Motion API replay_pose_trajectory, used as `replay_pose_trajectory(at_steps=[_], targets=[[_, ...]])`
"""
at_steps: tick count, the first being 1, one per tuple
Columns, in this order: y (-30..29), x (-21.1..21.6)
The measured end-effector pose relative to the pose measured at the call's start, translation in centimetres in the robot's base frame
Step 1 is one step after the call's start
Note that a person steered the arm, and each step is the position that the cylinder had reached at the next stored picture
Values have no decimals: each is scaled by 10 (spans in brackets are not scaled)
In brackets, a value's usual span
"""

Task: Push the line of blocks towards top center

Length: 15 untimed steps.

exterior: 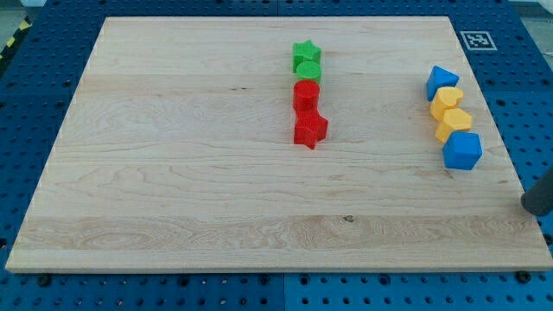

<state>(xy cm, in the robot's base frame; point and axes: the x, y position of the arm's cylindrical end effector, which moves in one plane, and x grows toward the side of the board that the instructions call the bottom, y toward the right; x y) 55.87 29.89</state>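
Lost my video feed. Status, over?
My tip at view's right edge, below-right of blue-yellow line, no contact. Green-red line already near top center. Path clear.

Pale wooden board [173, 173] on a blue pegboard table [34, 112]. Near top centre, a touching column: green star [305, 53], green cylinder [308, 71], red cylinder [306, 93], red star [310, 129]. At the right edge, a second column: blue block [441, 82], two yellow blocks [447, 99] [454, 122], blue cube [462, 150].
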Motion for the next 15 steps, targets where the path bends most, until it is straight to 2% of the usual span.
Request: replay_pose_trajectory(at_steps=[1,2,3,4,5,8,9,11,15], targets=[[-1,0],[-49,-1],[-107,-18],[-162,-67],[-200,-83],[-266,-75],[-258,-81],[-257,-127],[-257,-189]])
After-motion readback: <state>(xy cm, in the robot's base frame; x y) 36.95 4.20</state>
